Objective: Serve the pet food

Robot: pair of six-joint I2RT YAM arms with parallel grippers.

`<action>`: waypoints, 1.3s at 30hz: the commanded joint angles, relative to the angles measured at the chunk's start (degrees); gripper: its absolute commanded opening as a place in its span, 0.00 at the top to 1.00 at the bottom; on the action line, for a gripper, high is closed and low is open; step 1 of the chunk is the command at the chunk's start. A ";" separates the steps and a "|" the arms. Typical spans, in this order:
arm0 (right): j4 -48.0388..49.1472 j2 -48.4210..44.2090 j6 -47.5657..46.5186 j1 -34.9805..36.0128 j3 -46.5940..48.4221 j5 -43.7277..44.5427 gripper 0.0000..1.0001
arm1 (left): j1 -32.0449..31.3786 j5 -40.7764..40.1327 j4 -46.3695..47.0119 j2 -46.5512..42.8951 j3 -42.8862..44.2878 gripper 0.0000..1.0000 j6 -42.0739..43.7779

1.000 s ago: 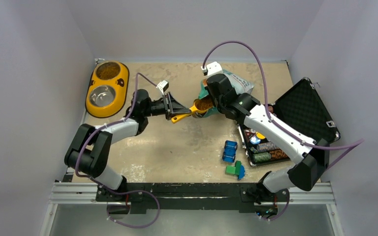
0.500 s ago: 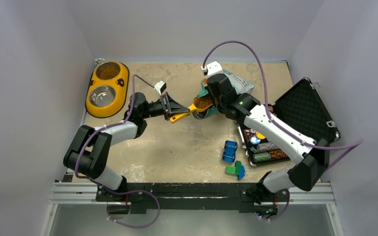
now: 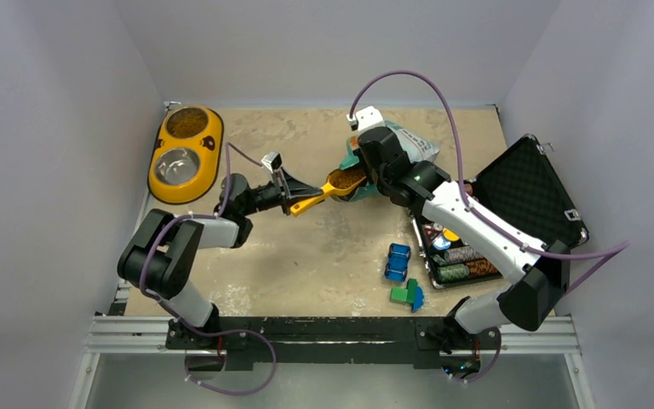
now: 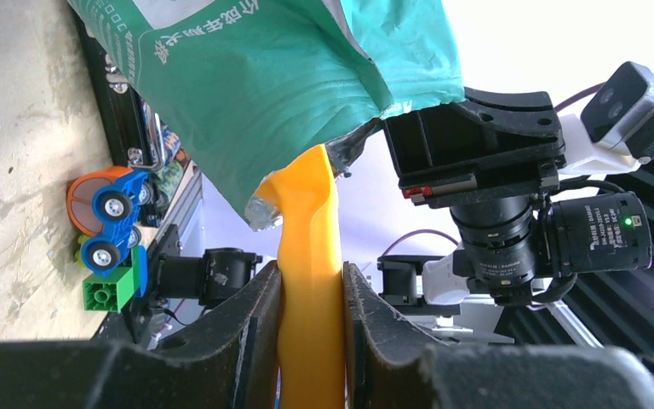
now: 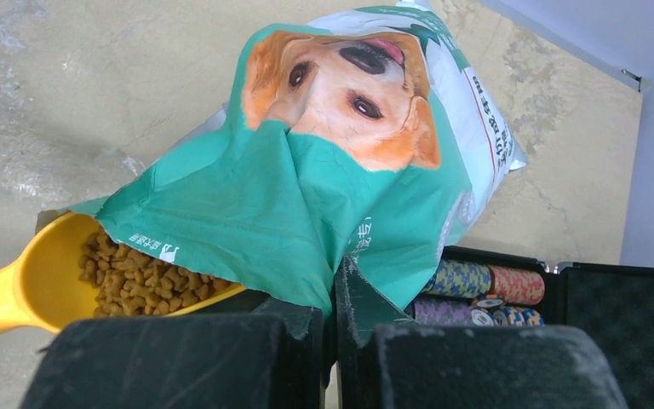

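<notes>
My left gripper (image 3: pixel 294 196) is shut on the handle of a yellow scoop (image 3: pixel 334 184), clamped between both fingers in the left wrist view (image 4: pixel 311 277). The scoop's cup holds the pet food (image 5: pixel 136 277), brown kibble, and sits just at the mouth of the teal bag (image 5: pixel 324 170). My right gripper (image 5: pixel 332 294) is shut on a fold of the bag's (image 3: pixel 409 141) edge, holding the mouth up. A yellow double-bowl feeder (image 3: pixel 211 153) lies at the far left. Its back bowl holds kibble (image 3: pixel 186 122); its front steel bowl looks empty.
An open black case (image 3: pixel 528 192) with stacked poker chips (image 3: pixel 460 260) lies at the right. A blue toy car (image 3: pixel 398 262) and a green block (image 3: pixel 406 294) sit near the front centre. Walls close in on both sides.
My left arm has drawn the loaded scoop a little to the left, still at the bag's mouth. The right arm and the bag have stayed put.
</notes>
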 commanded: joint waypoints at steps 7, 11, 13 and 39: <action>6.49 -4.31 0.83 -0.81 5.77 0.38 1.00 | 5.40 -4.90 0.63 -5.81 0.15 1.00 3.60; 5.48 -3.11 1.78 -1.24 6.89 1.37 1.00 | 6.37 -2.19 0.81 -9.44 -1.27 1.00 2.93; 4.95 -2.31 2.20 -1.25 7.72 1.74 1.00 | 6.94 -1.19 -1.34 -12.10 -2.47 1.00 3.43; 1.83 -2.09 3.95 -1.22 9.61 1.34 1.00 | 18.31 0.08 -26.49 -34.23 0.50 1.00 10.54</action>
